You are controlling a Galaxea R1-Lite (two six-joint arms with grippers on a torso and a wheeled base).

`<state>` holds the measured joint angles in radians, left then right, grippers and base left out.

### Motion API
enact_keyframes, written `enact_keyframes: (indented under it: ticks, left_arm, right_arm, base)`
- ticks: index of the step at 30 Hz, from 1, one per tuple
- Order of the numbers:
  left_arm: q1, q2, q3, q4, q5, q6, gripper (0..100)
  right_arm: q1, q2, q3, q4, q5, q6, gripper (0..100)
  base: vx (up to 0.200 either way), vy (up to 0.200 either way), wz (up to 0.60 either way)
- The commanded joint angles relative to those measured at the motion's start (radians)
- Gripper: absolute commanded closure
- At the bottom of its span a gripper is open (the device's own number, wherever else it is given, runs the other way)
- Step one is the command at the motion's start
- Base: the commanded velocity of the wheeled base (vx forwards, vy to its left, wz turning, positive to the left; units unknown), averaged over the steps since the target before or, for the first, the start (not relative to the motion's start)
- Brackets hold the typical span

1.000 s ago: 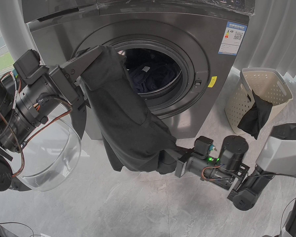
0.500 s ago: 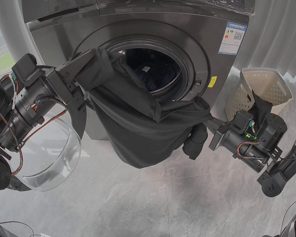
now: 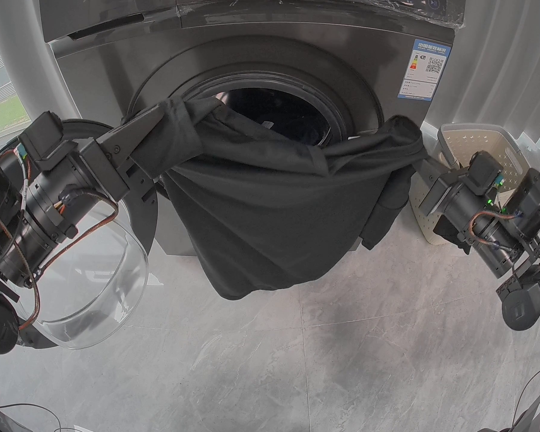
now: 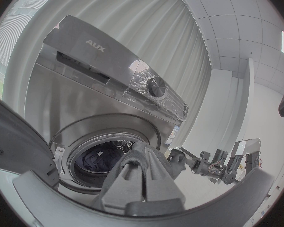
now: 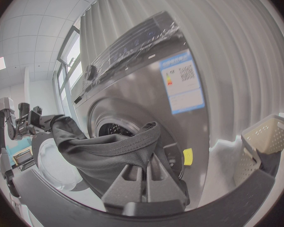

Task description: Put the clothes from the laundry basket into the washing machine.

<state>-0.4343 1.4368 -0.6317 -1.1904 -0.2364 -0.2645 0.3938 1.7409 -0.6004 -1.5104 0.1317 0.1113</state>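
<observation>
A large black garment [image 3: 270,211] hangs stretched like a sling across the front of the grey washing machine [image 3: 282,49], below its open drum [image 3: 285,114]. My left gripper [image 3: 162,128] is shut on the garment's left end, by the drum's left rim. My right gripper [image 3: 415,162] is shut on the right end, just beside the cream laundry basket [image 3: 501,145]. In the left wrist view the fingers [image 4: 134,177] pinch black cloth [image 4: 154,155], with dark clothes [image 4: 96,160] lying in the drum. The right wrist view has my right gripper [image 5: 146,166] clamped on a hem [image 5: 116,147].
The machine's round glass door [image 3: 96,283] stands open at the lower left, close to my left arm. Another dark cloth [image 5: 269,161] hangs over the basket's [image 5: 268,136] front edge. Grey tiled floor [image 3: 342,355] lies in front; a white curtain [image 3: 510,49] is behind on the right.
My right gripper has carried the garment's lower end up and to the right, from low before the machine to beside the basket. The garment went from hanging down to spread wide. The left gripper shifted slightly left.
</observation>
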Motion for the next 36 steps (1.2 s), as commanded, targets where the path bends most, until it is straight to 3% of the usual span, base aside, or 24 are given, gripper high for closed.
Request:
enact_keyframes:
  ticks: [1,10,20,21,26,36]
  left_arm:
    - [-0.004,0.002,0.037,0.0,0.006,-0.01,100]
    - [-0.109,0.083,0.195,0.017,-0.011,-0.006,100]
    - [-0.12,0.301,0.198,-0.02,-0.041,-0.006,100]
    - [-0.12,0.313,0.198,-0.029,-0.043,-0.006,0]
    - [-0.167,0.384,0.201,-0.061,-0.026,-0.001,0]
    - [-0.198,0.498,0.145,-0.17,-0.015,0.001,0]
  right_arm:
    - [-0.023,-0.038,-0.045,-0.001,-0.001,0.001,100]
    - [0.076,-0.038,-0.07,0.003,-0.06,0.025,100]
    - [0.128,-0.032,-0.058,-0.002,-0.064,0.03,100]
    - [0.128,-0.032,-0.056,-0.002,-0.063,0.03,100]
    - [0.128,-0.032,-0.053,-0.002,-0.06,0.03,100]
    - [0.129,-0.034,0.005,-0.002,-0.043,0.027,100]
  base:
    - [0.0,0.0,0.0]
    - [0.0,0.0,0.0]
    - [0.0,0.0,0.0]
    - [0.0,0.0,0.0]
    - [0.0,0.0,0.0]
    - [0.0,0.0,0.0]
